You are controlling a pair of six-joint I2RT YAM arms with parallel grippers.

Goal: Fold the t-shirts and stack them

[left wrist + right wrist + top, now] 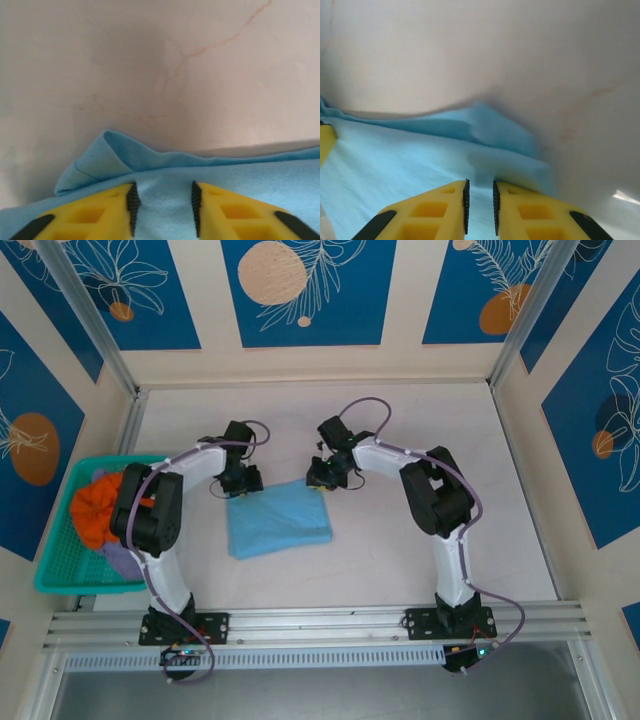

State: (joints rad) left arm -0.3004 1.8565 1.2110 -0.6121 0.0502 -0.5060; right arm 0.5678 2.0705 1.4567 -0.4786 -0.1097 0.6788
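Currently: the fold step on the sky-blue t-shirt is in hand; stacking is not yet begun.
The t-shirt lies on the counter beneath both grippers. Left gripper: jaws apart over the cloth. Right gripper: jaws nearly together, pinch unconfirmed. The next move likely requires clamping the edge just ahead.

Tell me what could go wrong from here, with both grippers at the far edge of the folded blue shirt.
1. The left gripper stands part open over the t-shirt, where a corner flap sticks out loose. Closing and pulling here may open the fold.
2. The right gripper is nearly closed at the far-right corner. If it has caught cloth, lifting away could drag the layers askew.
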